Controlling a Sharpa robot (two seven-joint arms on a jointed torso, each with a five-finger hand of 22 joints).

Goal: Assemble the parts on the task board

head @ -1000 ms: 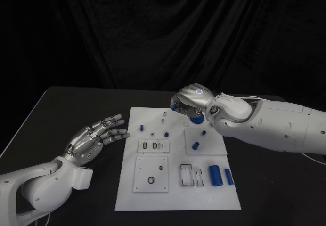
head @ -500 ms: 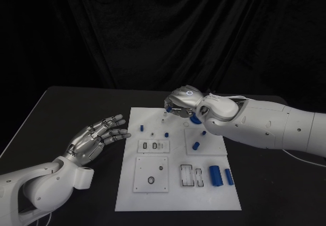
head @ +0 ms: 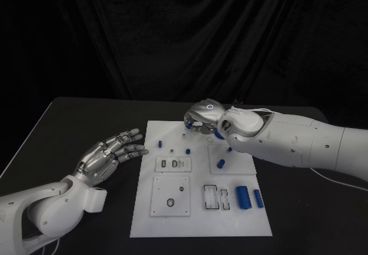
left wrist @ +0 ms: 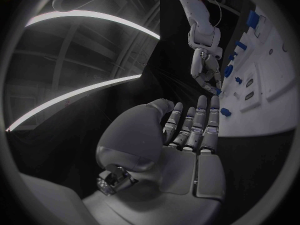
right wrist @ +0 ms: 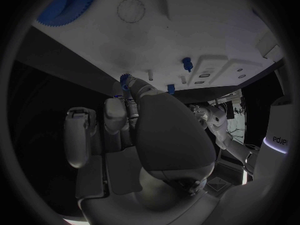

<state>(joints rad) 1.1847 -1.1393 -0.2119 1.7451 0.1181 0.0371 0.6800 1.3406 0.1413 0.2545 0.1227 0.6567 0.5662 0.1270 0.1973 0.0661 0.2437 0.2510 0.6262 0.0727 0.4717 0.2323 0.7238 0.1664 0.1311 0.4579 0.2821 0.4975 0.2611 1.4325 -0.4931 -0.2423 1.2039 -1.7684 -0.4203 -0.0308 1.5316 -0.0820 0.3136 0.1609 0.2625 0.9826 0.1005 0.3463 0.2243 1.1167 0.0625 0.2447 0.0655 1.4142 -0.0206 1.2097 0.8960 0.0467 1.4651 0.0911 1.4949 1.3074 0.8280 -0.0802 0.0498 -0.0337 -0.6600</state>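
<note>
From the head view, the right hand [head: 202, 121] is hanging over the far edge of the task board [head: 201, 223], fingers curled around a small blue part [head: 189, 124] at its fingertips. The left hand [head: 107, 154] is hovering over the desk [head: 69, 127] just beside the board, fingers spread and holding nothing. Two blue cylinders [head: 248, 198] are lying near the board's right edge.

The left wrist view is showing its own palm [left wrist: 178, 155] flat and unoccupied, with the right hand [left wrist: 209, 70] reaching down to the board [left wrist: 269, 90] beyond.

In the right wrist view, the fingertips [right wrist: 132, 87] are pinching the small blue part [right wrist: 124, 79] over a peg by the board's edge, near a blue gear [right wrist: 65, 5].

The part is looking light, rigid and toothed, probably plastic; it is likely to slip or twist, so pinching its sides squarely seems wisest.
</note>
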